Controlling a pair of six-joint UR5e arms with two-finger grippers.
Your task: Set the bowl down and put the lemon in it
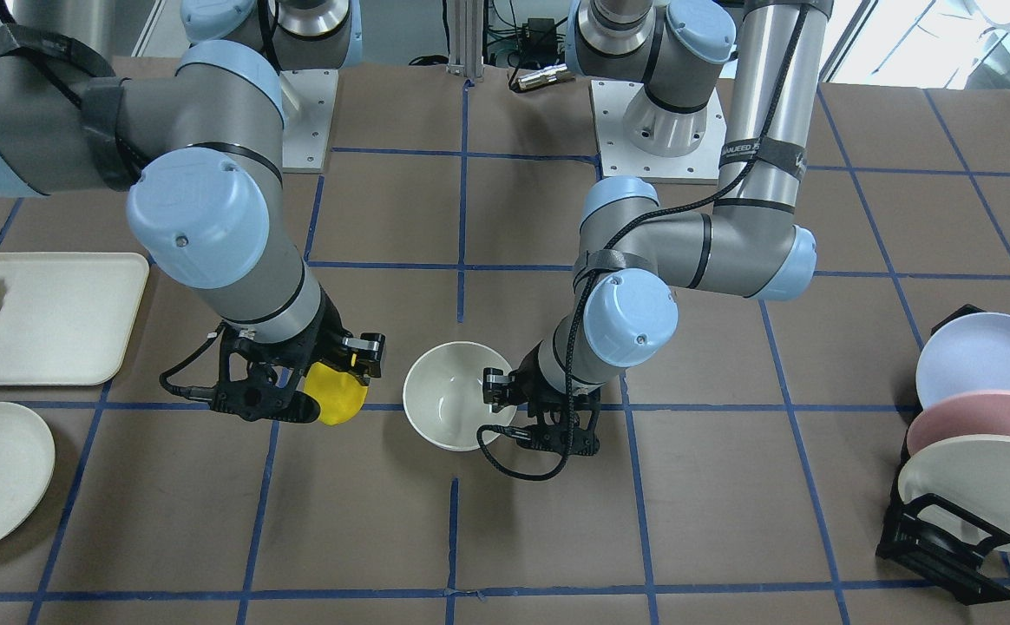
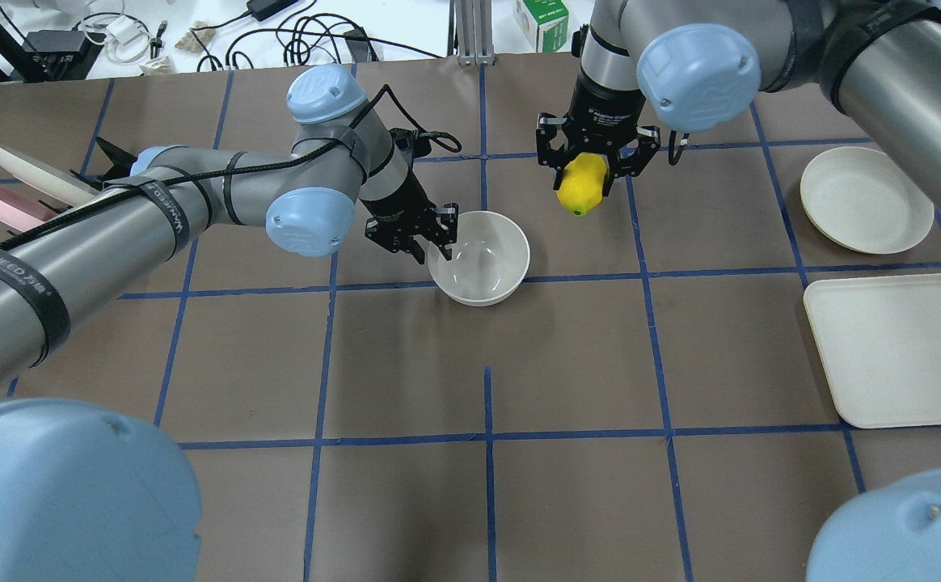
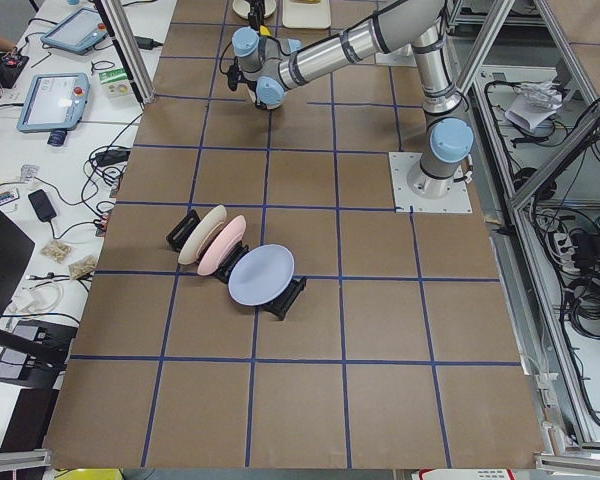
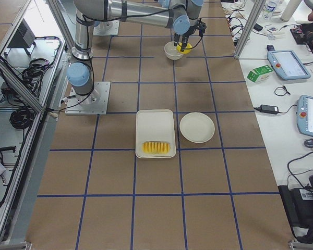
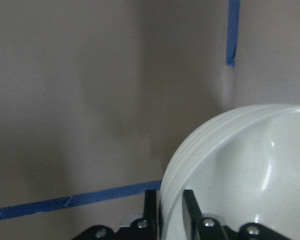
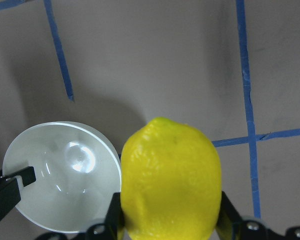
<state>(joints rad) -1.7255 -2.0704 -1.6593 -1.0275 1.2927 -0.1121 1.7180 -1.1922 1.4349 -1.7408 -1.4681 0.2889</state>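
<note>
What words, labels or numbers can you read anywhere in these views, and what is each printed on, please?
"WANJEED", roughly: black strap on the left arm; the characters after it are too blurred to read.
White print on the right end effector body: too small to read.
Green carton beyond the table: print unreadable.
No other legible text.

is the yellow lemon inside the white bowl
No, the bright yellow oval lemon sits in the right pincer beside the deep cream-white bowl.
</note>
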